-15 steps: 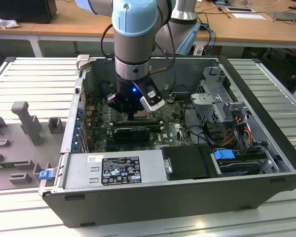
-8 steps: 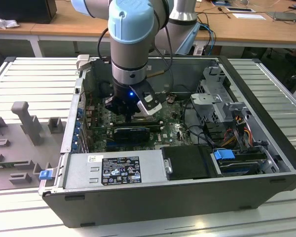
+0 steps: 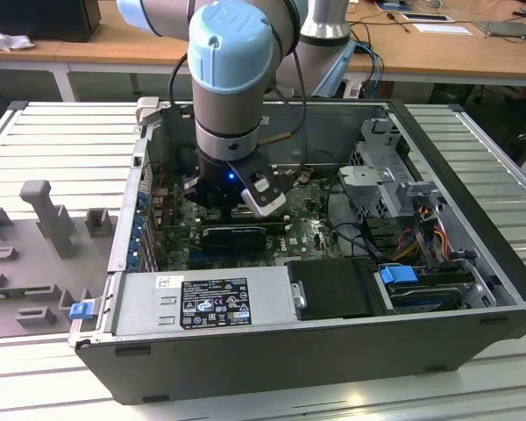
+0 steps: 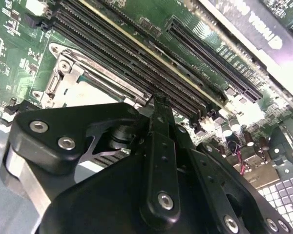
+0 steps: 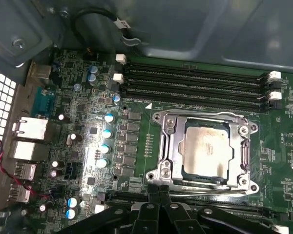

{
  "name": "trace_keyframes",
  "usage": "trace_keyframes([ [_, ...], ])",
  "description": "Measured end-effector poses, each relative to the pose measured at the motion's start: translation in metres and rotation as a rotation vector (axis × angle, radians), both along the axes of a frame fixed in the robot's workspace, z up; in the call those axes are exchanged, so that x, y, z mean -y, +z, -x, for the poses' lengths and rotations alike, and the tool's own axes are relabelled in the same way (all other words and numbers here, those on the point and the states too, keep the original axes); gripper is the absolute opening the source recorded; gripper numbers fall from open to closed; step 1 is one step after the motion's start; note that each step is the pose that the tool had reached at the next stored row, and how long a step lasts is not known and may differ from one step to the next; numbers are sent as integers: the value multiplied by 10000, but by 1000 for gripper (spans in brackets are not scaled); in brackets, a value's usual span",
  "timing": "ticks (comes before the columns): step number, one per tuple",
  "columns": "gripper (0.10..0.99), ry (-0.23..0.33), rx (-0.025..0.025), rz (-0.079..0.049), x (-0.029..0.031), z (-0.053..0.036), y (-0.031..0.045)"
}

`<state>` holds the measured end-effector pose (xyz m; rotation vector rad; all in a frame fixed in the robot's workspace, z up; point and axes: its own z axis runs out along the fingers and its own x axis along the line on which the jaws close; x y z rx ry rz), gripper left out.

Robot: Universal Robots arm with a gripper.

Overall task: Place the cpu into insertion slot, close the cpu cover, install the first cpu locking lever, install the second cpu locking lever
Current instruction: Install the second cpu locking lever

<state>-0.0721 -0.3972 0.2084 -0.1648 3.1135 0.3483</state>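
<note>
Claw: black linkage gripper (image 5: 158, 195) hangs just above the socket's edge, fingers together, nothing held.
CPU: small silvery-grey square chip (image 5: 206, 150) sits in the black-rimmed insertion slot (image 5: 172, 146).
Cover: thin silvery frame plate (image 5: 203, 118) lies down around the chip.
Step judgement: lever work; press straight, avoid skidding.
Obstacles: long black memory slots (image 5: 195, 83) beside the socket.
</note>
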Motion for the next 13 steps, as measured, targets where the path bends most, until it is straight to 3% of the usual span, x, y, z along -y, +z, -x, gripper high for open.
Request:
trace_keyframes([
  [3,106,8,0,-351,57,20,-12],
  [7,106,18,-1,-511,77,22,-46],
  [10,106,29,0,-723,80,22,-69],
  [13,106,36,-2,-849,80,22,-107],
])
